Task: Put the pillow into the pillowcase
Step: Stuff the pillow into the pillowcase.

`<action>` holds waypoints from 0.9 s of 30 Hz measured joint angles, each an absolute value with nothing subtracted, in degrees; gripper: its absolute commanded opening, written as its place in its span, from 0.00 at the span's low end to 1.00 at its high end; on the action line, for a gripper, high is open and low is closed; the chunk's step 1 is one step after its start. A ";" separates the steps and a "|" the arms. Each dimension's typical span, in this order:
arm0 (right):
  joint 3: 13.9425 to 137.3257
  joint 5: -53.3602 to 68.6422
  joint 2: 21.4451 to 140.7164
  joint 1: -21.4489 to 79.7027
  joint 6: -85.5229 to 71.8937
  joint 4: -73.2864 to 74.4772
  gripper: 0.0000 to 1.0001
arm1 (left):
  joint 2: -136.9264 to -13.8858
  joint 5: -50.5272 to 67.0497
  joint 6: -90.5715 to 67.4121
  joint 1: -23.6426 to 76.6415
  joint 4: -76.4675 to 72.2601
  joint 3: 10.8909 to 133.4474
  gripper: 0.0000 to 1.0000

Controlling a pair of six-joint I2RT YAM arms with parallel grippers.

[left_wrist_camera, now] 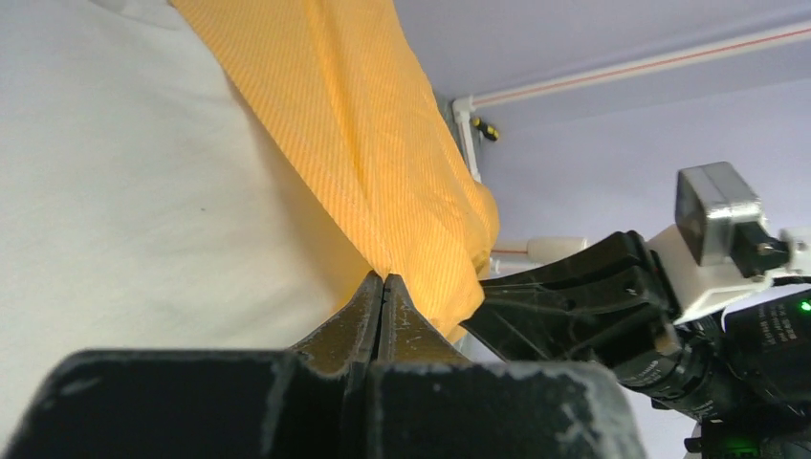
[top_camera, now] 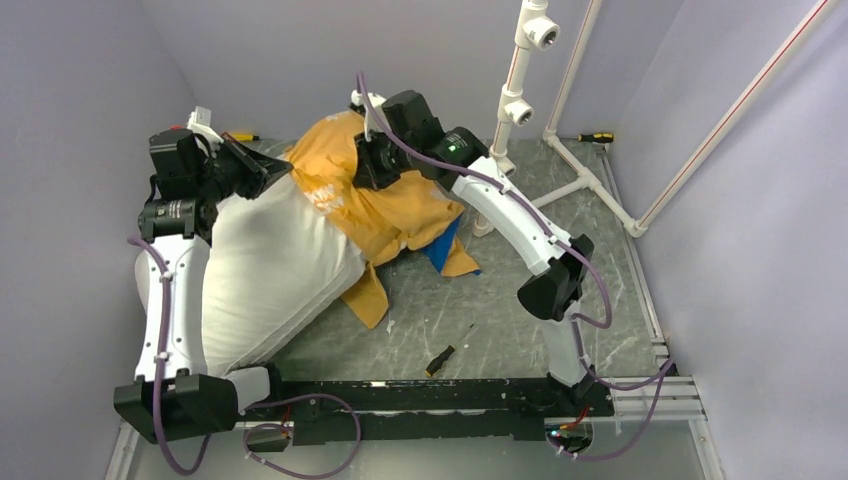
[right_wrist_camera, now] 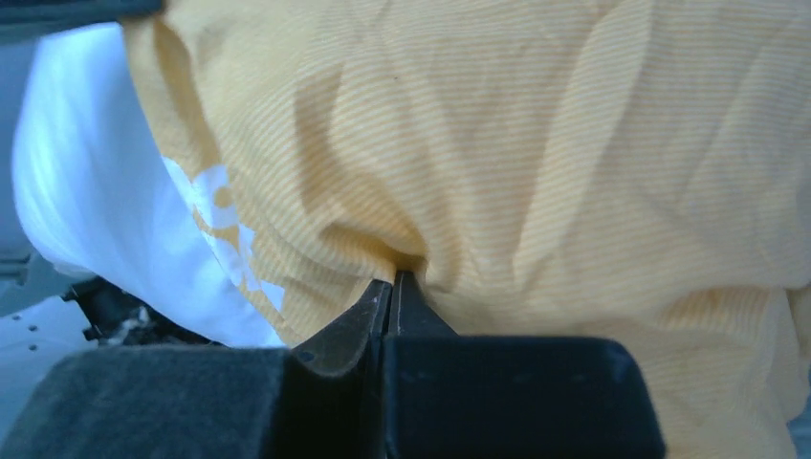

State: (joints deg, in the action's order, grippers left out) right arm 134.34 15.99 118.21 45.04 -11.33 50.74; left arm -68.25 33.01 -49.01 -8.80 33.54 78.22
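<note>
Seen from above, a plump white pillow (top_camera: pixel 270 270) lies across the left half of a grey-green table (top_camera: pixel 500 320), with its near end beside the left arm's base. Its far end is covered by the pillowcase (top_camera: pixel 372 205), orange side out, which is bunched in the upper middle of the frame. A blue corner of the case shows at the lower right of the heap, resting on the table. Most of the pillow is outside the case.

The left gripper (top_camera: pixel 272 173) sits at the upper left edge of the orange cloth, where the cloth meets the pillow. In its wrist view the jaws are pressed together with a fold of orange fabric pinched at the tips, and white pillow fills the left of that frame. The right gripper (top_camera: pixel 372 172) is on top of the heap, in the upper middle. In its wrist view the jaws are also closed, orange cloth is gathered into the tips, and white pillow shows at the left.

A small dark tool (top_camera: pixel 440 358) lies on the table at lower centre. White pipes (top_camera: pixel 520 90) stand at the upper right, with a screwdriver (top_camera: pixel 597 137) near them.
</note>
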 measured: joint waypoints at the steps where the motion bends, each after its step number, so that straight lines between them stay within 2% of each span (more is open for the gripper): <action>1: 134.56 16.60 118.04 44.82 -11.35 48.99 0.00 | -67.77 32.64 -49.19 -8.93 32.82 78.11 0.00; 5: 124.16 16.86 113.06 44.75 -12.95 34.70 0.00 | -64.34 30.46 -50.28 -9.19 29.36 75.75 0.00; 6: 121.75 16.84 112.14 44.66 -13.78 32.05 0.13 | -63.55 29.89 -50.46 -9.19 29.02 75.07 0.00; 7: 120.79 16.86 111.94 44.49 -14.72 30.37 0.35 | -62.89 29.41 -50.65 -9.19 28.77 74.39 0.00; 8: 120.53 17.04 112.16 44.25 -15.75 29.21 0.49 | -62.17 28.82 -50.89 -9.19 28.12 73.45 0.00; 10: 120.53 17.93 113.01 42.94 -17.54 26.02 0.69 | -60.88 28.10 -51.90 -9.17 27.09 71.22 0.00; 11: 120.38 18.57 113.10 42.15 -18.52 25.10 0.89 | -60.18 27.99 -52.45 -9.15 26.63 69.54 0.00; 12: 119.83 19.25 113.10 41.06 -19.35 24.25 0.98 | -59.88 27.94 -52.93 -8.93 26.52 68.42 0.00; 20: 96.57 21.85 99.46 34.87 -23.70 25.56 1.00 | -62.28 26.48 -55.46 -8.43 23.81 62.61 0.00; 27: 69.91 23.66 77.89 36.38 -30.15 24.64 1.00 | -68.31 26.22 -55.02 -8.43 23.44 65.36 0.00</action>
State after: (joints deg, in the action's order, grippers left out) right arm 69.91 23.66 77.89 36.38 -30.15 24.64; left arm -68.31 26.22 -55.02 -8.43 23.44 65.36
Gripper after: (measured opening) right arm 0.997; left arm 0.006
